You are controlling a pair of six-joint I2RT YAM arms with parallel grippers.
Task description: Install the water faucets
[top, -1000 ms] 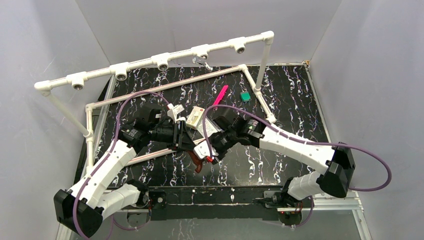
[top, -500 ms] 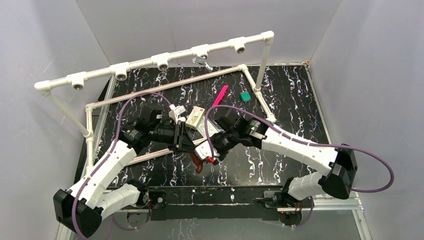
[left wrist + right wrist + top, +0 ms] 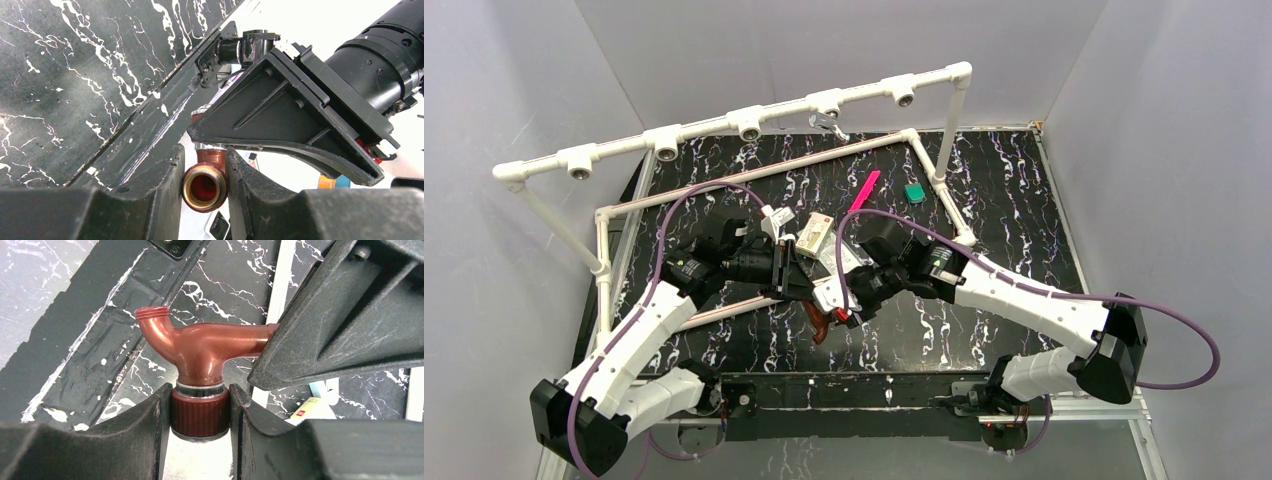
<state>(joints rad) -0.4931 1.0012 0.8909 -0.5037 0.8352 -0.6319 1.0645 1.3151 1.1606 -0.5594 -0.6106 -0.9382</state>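
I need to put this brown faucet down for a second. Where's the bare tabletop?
Barest: the marble tabletop right of the pipe frame, out to its right edge. Also the strip just nearside of the right arm. Crowded: the centre, where left tool and right tool both clamp the brown faucet, with cards and pink strip just behind.

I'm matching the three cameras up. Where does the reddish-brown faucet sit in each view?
Top external: reddish-brown faucet just below centre, where the arms meet.
Left wrist: bottom centre, brass-rimmed end toward the camera, in the left gripper.
Right wrist: centre, ribbed cap in the right gripper.
Shared landmark: black marbled tabletop.
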